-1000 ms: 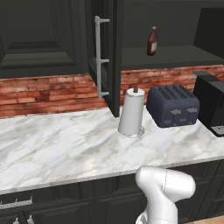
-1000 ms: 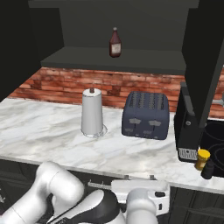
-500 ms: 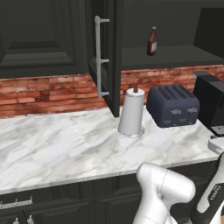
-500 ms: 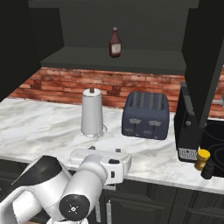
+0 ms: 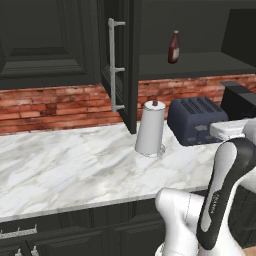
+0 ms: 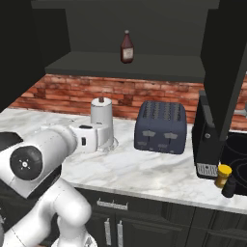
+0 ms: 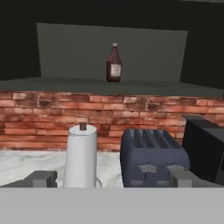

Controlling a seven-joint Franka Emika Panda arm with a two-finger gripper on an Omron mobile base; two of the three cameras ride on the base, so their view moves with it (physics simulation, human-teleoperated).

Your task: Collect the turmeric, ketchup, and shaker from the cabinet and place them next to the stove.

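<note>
The ketchup [image 7: 113,63], a slim dark red bottle, stands upright on the shelf of the open cabinet [image 6: 125,67], also seen as the ketchup [image 5: 173,47] and the ketchup [image 6: 127,47]. The cabinet door [image 5: 122,65] is swung open with its silver bar handle outward. The yellow-topped turmeric [image 6: 223,175] and the dark shaker [image 6: 229,187] stand together on the counter by the stove [image 6: 237,150]. My gripper [image 7: 112,179] is open and holds nothing. It sits at about shelf height, in front of the ketchup, facing the back wall.
A paper towel roll [image 6: 102,118] and a dark blue toaster [image 6: 160,126] stand on the marble counter [image 5: 65,170] under the shelf. A black appliance [image 6: 208,140] sits between the toaster and the stove. A brick backsplash runs behind them.
The arm has swung up from below the counter edge, so the hand is at about shelf height facing the cabinet. The gripper stays open. The ketchup, turmeric and shaker have not moved.
</note>
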